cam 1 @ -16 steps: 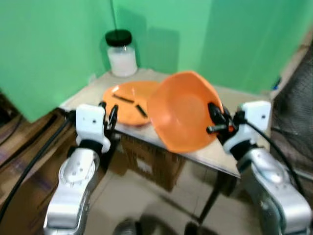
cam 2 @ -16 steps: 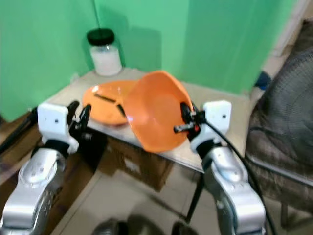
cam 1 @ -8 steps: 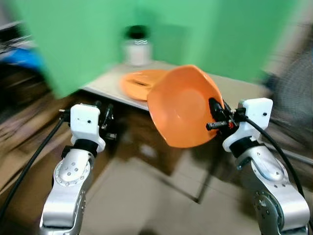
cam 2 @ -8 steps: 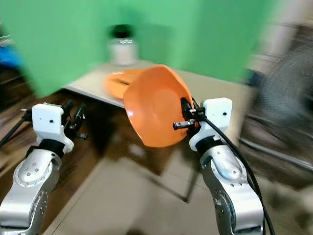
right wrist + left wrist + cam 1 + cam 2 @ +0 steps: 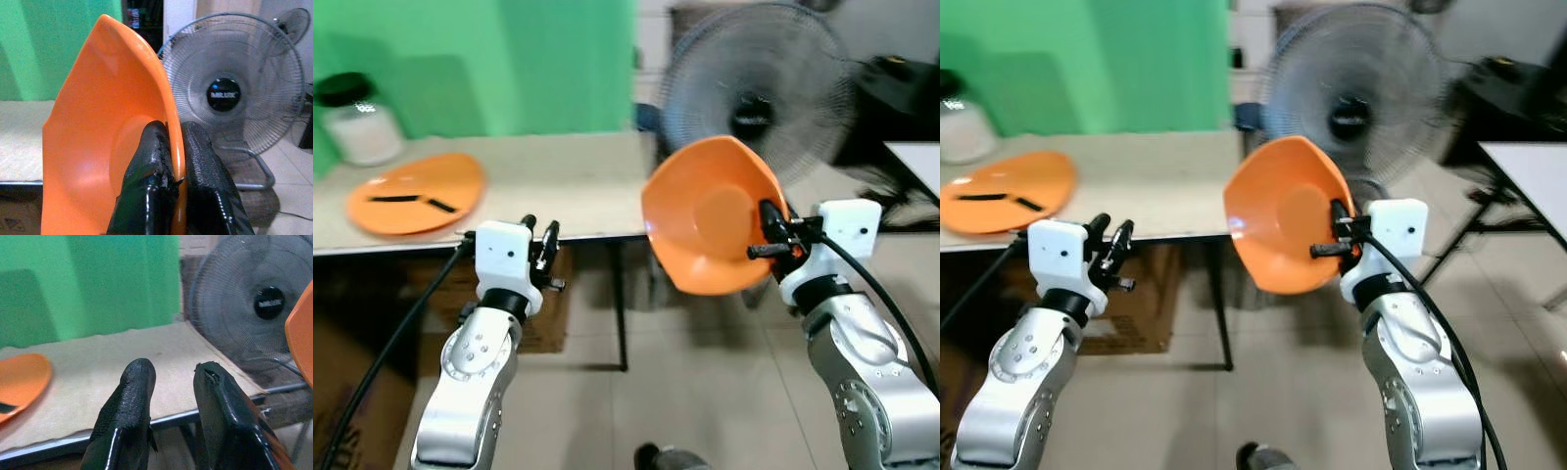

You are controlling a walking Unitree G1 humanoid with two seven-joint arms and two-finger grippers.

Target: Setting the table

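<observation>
The view has swung right: the bench (image 5: 558, 186) and plate (image 5: 411, 191) now sit upper left. The bowl (image 5: 710, 225), seemingly light and stiff, is pinched at its rim by the right gripper (image 5: 773, 235); the left gripper (image 5: 540, 253) is held slightly parted, empty.

I held my right gripper (image 5: 766, 230) raised in front of me, forearm angled up, its two fingers (image 5: 149, 161) pinched tight on the rim of the orange bowl (image 5: 710, 227). My left gripper (image 5: 540, 247) was lifted beside it, well apart, fingers (image 5: 128, 396) slightly parted and holding nothing.
</observation>
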